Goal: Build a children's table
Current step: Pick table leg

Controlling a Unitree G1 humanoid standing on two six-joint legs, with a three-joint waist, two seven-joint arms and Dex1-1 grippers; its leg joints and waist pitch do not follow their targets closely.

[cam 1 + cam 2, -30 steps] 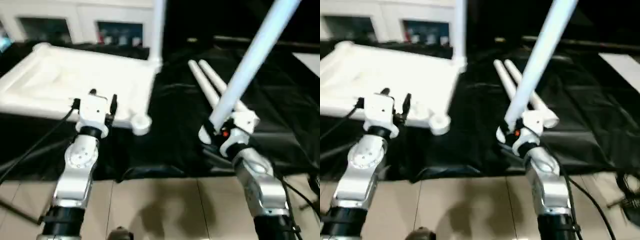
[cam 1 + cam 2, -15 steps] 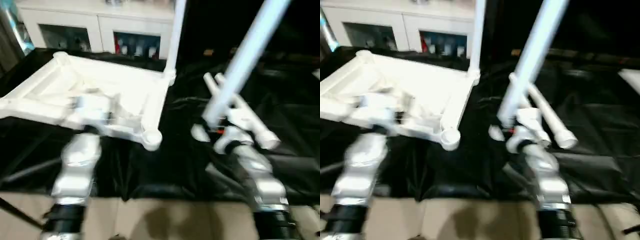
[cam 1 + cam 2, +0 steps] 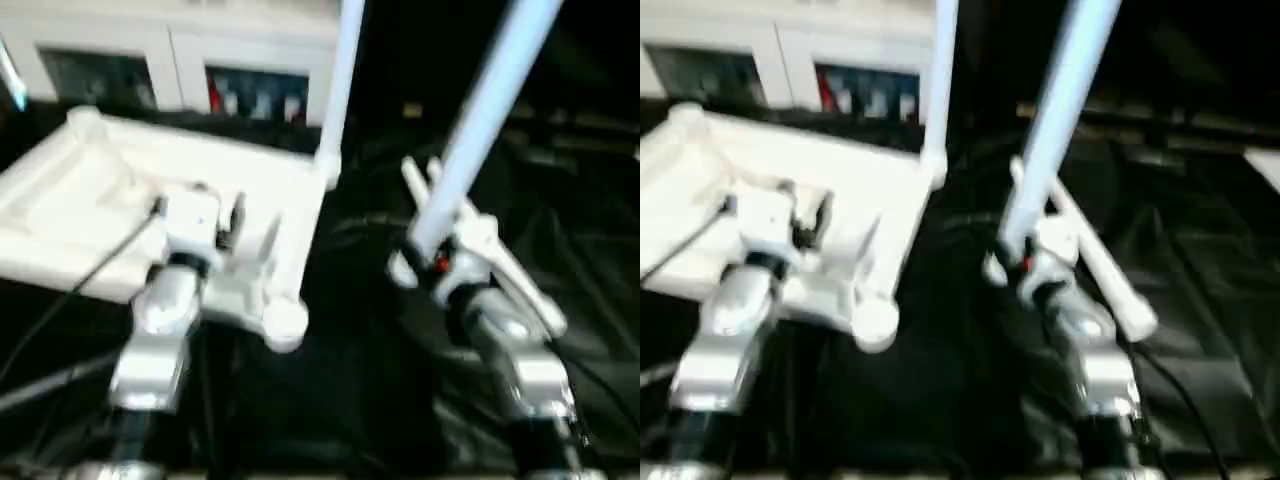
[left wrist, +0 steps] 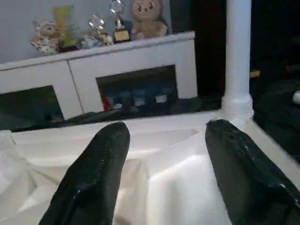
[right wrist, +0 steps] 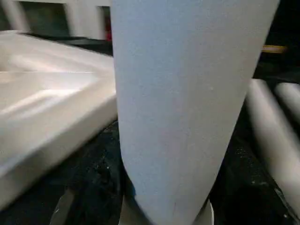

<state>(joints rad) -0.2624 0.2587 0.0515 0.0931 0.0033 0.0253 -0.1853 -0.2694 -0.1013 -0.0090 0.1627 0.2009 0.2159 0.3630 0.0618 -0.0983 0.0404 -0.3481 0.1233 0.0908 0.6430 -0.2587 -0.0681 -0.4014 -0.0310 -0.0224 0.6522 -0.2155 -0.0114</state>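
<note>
Both head views are pretty smeary with motion blur, edges all soft. The white plastic table top (image 3: 120,210) blows out bright against the dim black-draped desk (image 3: 590,260). Up close, the pale tapered tube leg (image 5: 187,93) looks soft and out of focus.

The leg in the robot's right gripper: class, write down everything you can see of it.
The leg is a long, smooth white tube that looks like plastic, narrowing toward its lower end. The right gripper grips it near that end, so it slants steeply upward, out past the top of the head camera's picture. It hangs above the black cloth, right of the table top, over two spare legs lying flat.
</note>
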